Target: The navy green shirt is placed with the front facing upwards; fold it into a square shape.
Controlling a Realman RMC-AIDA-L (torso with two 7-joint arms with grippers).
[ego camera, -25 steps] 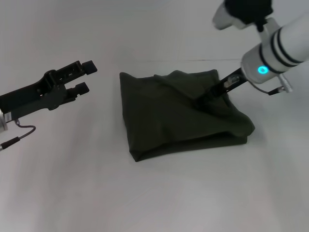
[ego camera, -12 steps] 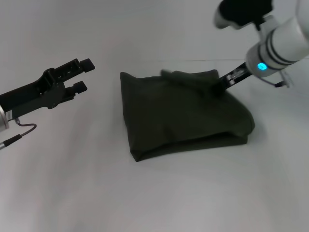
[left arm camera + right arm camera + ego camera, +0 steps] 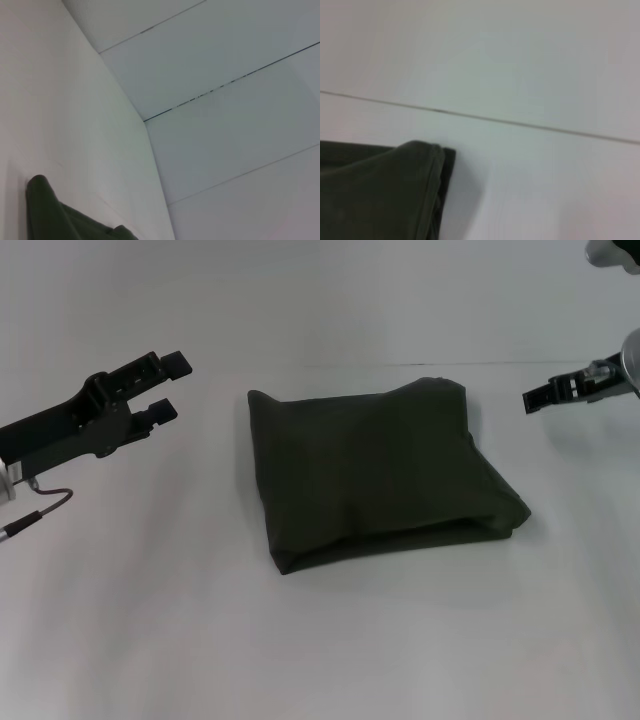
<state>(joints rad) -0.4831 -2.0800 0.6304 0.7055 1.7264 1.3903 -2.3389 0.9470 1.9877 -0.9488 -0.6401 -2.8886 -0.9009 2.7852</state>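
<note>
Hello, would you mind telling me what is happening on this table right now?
A two-armed robot is folding a dark olive-green cotton shirt, which lies on the white table as a roughly square bundle. Neither arm touches it: the left pincer hangs open to the shirt's left, and the right pincer sits off to its right, clear of the fabric.

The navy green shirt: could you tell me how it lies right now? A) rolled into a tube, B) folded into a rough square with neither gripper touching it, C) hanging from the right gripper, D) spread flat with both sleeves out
B: the navy green shirt lies as a folded, roughly square bundle, with the left gripper and right gripper both off to its sides.
</note>
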